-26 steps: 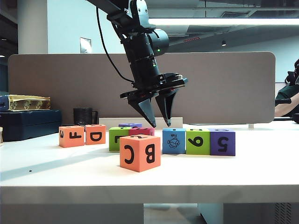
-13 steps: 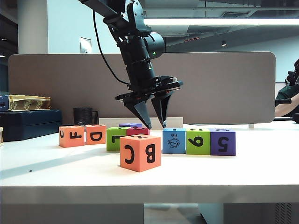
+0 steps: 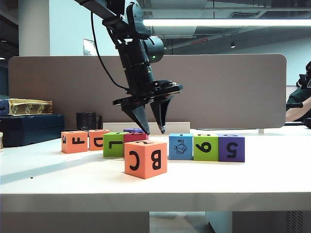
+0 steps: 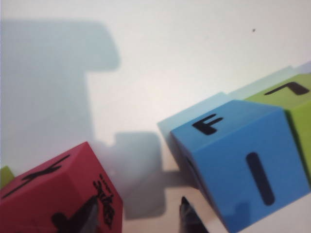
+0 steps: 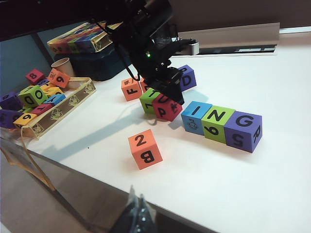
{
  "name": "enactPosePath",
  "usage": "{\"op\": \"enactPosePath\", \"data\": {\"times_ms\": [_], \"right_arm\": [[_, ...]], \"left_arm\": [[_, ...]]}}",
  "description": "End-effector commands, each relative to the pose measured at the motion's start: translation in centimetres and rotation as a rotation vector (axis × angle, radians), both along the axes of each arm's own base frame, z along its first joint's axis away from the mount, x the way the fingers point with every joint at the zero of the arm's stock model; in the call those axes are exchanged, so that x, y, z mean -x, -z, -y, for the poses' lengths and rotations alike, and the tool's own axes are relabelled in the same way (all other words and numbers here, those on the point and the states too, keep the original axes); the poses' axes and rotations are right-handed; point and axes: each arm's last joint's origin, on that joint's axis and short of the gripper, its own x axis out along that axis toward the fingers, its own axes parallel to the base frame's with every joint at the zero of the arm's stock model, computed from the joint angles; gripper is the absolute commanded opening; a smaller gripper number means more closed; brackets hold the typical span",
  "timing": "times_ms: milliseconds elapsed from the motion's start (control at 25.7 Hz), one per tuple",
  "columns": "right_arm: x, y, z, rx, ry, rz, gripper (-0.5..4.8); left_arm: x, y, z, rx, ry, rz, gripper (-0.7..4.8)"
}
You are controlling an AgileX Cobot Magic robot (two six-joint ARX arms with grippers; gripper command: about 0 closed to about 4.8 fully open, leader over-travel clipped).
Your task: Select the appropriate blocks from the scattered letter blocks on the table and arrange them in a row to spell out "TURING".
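Note:
My left gripper (image 3: 153, 131) hangs open just above the table (image 3: 243, 179), in the gap between a magenta block (image 3: 136, 136) and the blue fish block (image 3: 181, 146). In the left wrist view its one fingertip (image 4: 92, 216) lies against the magenta block (image 4: 58, 194). The other fingertip (image 4: 188, 216) stands near the blue block (image 4: 243, 160), with bare table between them. Blue I (image 5: 195, 116), green N (image 5: 217, 123) and purple G (image 5: 243, 130) stand in a row. A green block (image 3: 115, 144) touches the magenta one. My right gripper (image 5: 137, 206) is shut, high beyond the table's front edge.
The orange B C cube (image 3: 146, 158) stands alone at the front. Orange F (image 3: 74, 141) and D (image 3: 98, 139) blocks sit at the left, with a purple block (image 5: 187, 76) behind. A tray (image 5: 79, 97) of spare blocks and a paper cup (image 5: 61, 65) lie off to the side.
My left gripper has moved left, and the magenta and green blocks have slid left with it, toward the orange D block. The right arm has kept still.

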Motion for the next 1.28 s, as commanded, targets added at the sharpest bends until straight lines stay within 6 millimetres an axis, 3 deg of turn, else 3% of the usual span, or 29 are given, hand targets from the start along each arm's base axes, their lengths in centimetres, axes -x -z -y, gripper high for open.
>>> {"op": "enactPosePath", "data": {"times_ms": [39, 350, 545, 700, 895, 1051, 1206, 1284], "right_arm": [[0.2, -0.2, 0.0, 0.003, 0.002, 0.030, -0.01], [0.2, -0.2, 0.0, 0.003, 0.003, 0.030, -0.01], [0.2, -0.2, 0.0, 0.007, 0.021, 0.030, -0.01], [0.2, -0.2, 0.0, 0.007, 0.021, 0.029, -0.01], [0.2, -0.2, 0.0, 0.006, 0.021, 0.024, -0.01], [0.2, -0.2, 0.0, 0.006, 0.020, 0.023, -0.01], [0.2, -0.1, 0.0, 0.006, 0.020, 0.021, -0.01], [0.2, -0.1, 0.0, 0.006, 0.020, 0.016, -0.01]], "left_arm": [[-0.1, -0.1, -0.8, -0.030, -0.026, -0.013, 2.09], [-0.4, -0.2, -1.3, -0.012, -0.034, -0.015, 2.16], [-0.2, -1.9, -0.7, 0.150, 0.028, -0.049, 2.19], [-0.9, -4.2, -0.5, 0.187, 0.024, 0.087, 2.19], [-2.6, -6.0, -1.0, 0.091, -0.066, 0.361, 2.25], [-3.6, -6.2, -1.9, 0.041, -0.054, 0.451, 3.16], [-4.6, -6.1, -3.3, 0.040, -0.072, 0.475, 3.25], [-5.3, -5.5, -3.9, 0.039, -0.085, 0.474, 3.76]]}}
